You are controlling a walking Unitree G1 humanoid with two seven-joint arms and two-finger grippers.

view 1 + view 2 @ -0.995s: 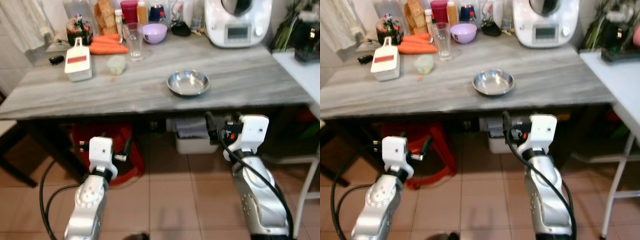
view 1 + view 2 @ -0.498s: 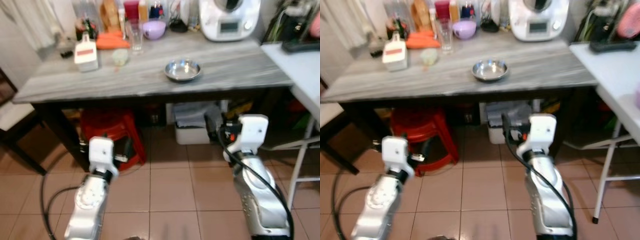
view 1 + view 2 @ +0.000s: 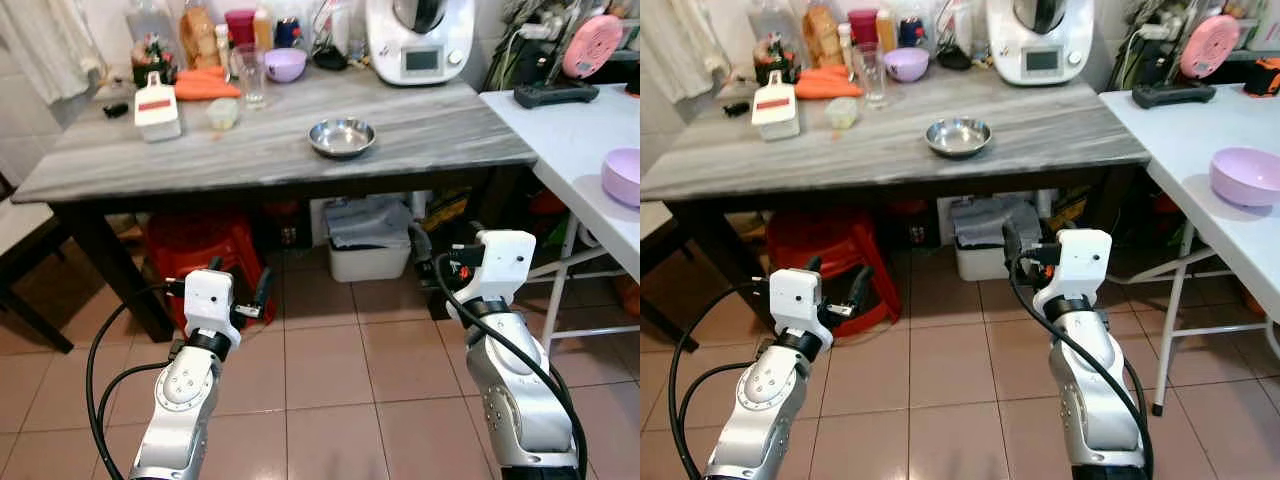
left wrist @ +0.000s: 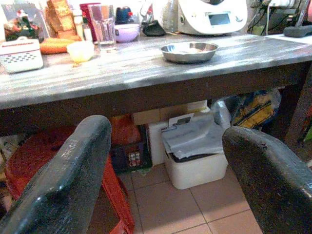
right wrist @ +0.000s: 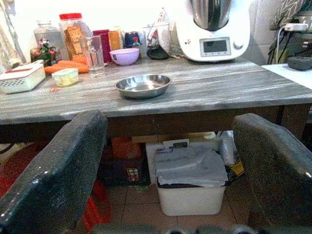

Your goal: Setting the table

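Observation:
A steel bowl [image 3: 341, 136] sits alone near the front of the grey table [image 3: 450, 110]. A drinking glass [image 3: 252, 75] and a small purple bowl [image 3: 286, 64] stand at the table's back. Another purple bowl [image 3: 622, 176] rests on the white table [image 3: 560, 130] to the right. Both arms are held in front of me, just above table height and well short of the table. My left gripper [image 3: 240, 280] is open with nothing between its fingers [image 4: 63, 180]. My right gripper [image 3: 428, 262] is also open and empty, its fingers [image 5: 53, 170] spread wide toward the table.
A white kitchen machine [image 3: 418, 40], carrots [image 3: 205, 88], a white grater box [image 3: 158, 105] and jars crowd the table's back. Under the table stand a red stool [image 3: 205, 255] and a white bin [image 3: 368, 262]. A dark chair [image 3: 20, 260] is at left. Tiled floor lies between me and the table.
The camera has backed away from the table, so the table looks smaller and farther. The white table with its purple bowl has come into view at right. Both arms keep their pose.

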